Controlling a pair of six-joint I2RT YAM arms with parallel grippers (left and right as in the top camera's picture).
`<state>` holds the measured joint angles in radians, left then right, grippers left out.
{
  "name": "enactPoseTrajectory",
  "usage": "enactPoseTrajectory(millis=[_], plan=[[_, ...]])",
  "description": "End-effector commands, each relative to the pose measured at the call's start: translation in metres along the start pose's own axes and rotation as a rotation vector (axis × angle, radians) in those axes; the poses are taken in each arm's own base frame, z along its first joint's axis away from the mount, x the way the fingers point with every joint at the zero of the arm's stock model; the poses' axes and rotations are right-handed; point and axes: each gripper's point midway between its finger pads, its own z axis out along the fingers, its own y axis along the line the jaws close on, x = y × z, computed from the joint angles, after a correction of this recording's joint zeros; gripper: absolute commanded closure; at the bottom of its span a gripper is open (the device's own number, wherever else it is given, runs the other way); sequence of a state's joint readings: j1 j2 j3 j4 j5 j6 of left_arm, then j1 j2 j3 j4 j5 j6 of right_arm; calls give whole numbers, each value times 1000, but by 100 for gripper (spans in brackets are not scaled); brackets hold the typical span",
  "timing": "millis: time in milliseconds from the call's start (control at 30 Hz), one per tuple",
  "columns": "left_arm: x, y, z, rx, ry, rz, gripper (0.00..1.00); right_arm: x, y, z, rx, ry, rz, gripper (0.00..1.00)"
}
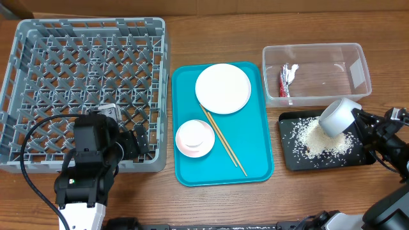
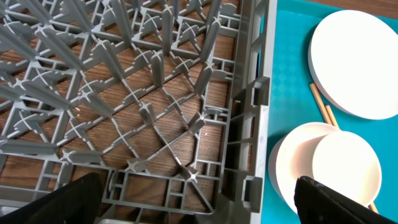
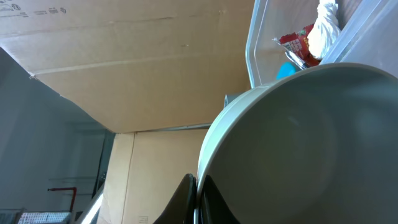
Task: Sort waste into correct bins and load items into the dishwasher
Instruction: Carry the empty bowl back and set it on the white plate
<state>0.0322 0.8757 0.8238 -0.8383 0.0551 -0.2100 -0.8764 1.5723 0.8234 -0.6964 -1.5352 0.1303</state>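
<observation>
Nearest, the left gripper point(image 1: 137, 145) hangs with fingers spread wide over the near right corner of the grey dish rack point(image 1: 83, 70), while the right gripper point(image 1: 358, 121) pinches the rim of the pale grey bowl point(image 1: 337, 116), tilted above the rice point(image 1: 319, 137) on the black tray point(image 1: 287, 163). Between them the teal tray point(image 1: 255, 153) carries the whitish-pink bowl point(image 1: 182, 145) with the cup point(image 1: 195, 135) in it, the chopsticks point(image 1: 223, 140) and, farther back, the plate point(image 1: 222, 88); beyond the black tray the foil wrapper point(image 1: 285, 80) lies in the clear tub point(image 1: 358, 70)

Tilted grey bowl point(image 1: 337, 116) over rice point(image 1: 323, 143) on black tray point(image 1: 287, 162).
</observation>
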Motion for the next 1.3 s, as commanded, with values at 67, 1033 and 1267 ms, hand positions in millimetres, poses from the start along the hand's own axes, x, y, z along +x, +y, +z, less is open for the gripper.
enactPoseTrajectory(millis=[67,1033,1267], plan=[[-9,-3,-5,7,-25,0,0,7,6,8,-32,37,-25,96],[-8,-3,-5,7,-24,-1,0,151,56,169,585,436,-985,96],[-8,-3,-5,7,-24,-1,0,170,60,230,550,372,-1218,96]])
